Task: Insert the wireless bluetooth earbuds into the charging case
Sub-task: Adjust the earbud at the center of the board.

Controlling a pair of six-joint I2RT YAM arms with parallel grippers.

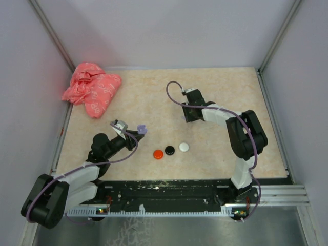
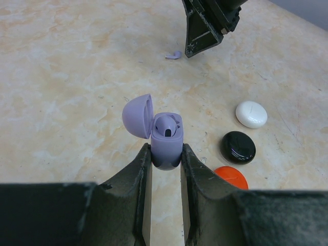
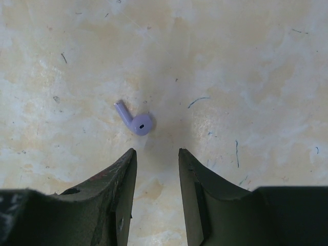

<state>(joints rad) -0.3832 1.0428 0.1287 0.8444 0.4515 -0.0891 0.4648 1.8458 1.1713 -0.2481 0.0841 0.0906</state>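
Note:
My left gripper [image 2: 165,151] is shut on a lilac charging case [image 2: 166,141], lid open to the left, with one lilac earbud [image 2: 167,127] seated inside; the case also shows in the top view [image 1: 142,130]. A second lilac earbud [image 3: 134,120] lies on the table just ahead of my right gripper [image 3: 156,152], which is open and empty above it. That earbud also shows in the left wrist view [image 2: 173,55], by the right gripper's fingertips [image 2: 197,38]. In the top view the right gripper [image 1: 190,117] points down at mid-table.
An orange-red disc [image 1: 158,153], a black disc [image 1: 169,150] and a white disc [image 1: 184,147] lie in a row at front centre. They also show in the left wrist view [image 2: 233,178]. A crumpled pink bag [image 1: 91,88] sits at the back left. Walls enclose the table.

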